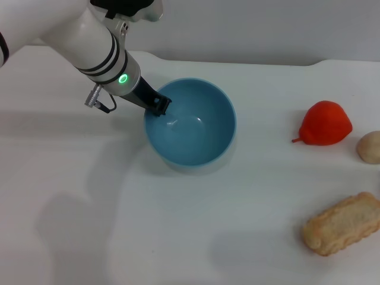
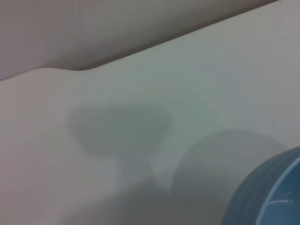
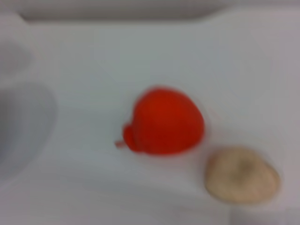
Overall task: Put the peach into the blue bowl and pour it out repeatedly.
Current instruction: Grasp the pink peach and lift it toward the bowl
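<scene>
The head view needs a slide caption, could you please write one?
Left gripper at the rim of the empty blue bowl; red fruit sits off to the right.

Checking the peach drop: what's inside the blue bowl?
Blue bowl interior shows bare, no peach. Left end effector sits at its rim, covering only a small patch there.

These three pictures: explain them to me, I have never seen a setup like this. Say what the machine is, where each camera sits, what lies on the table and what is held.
It is a two-armed robot. The head view looks down on a white table. The left gripper pinches the far-left rim of the blue bowl, which looks empty. To the right lie a red-orange fruit, a beige lump and a biscuit-like piece. The other two pictures come from cameras on the wrists. No peach or right arm shows.
</scene>
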Controlling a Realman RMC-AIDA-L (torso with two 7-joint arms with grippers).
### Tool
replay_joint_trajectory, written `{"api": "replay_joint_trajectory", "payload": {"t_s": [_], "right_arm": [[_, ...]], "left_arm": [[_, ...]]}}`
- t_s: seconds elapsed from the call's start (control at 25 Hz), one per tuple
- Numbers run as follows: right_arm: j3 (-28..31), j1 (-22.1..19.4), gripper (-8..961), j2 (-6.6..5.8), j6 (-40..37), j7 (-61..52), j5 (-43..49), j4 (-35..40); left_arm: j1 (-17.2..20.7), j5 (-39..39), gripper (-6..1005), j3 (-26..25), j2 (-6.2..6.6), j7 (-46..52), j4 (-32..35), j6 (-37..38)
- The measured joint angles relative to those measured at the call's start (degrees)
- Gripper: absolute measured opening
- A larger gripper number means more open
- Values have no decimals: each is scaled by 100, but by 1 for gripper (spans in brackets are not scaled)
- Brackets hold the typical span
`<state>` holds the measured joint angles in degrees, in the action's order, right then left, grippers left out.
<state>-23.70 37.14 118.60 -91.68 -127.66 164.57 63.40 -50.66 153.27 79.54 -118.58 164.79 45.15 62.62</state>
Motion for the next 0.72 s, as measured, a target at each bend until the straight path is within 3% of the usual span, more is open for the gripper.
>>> {"api": "replay_joint_trajectory", "payload": {"t_s": [0.28,0.72], "right_arm": [[215,-259,708,-2,-2,118,242,63],[48,-371,706,10,476,82,263,-393]], "left_arm": [[0,2,-1,1,2,0,-1,5],[27,-10,-1,10,-14,0,-16,-13]]}}
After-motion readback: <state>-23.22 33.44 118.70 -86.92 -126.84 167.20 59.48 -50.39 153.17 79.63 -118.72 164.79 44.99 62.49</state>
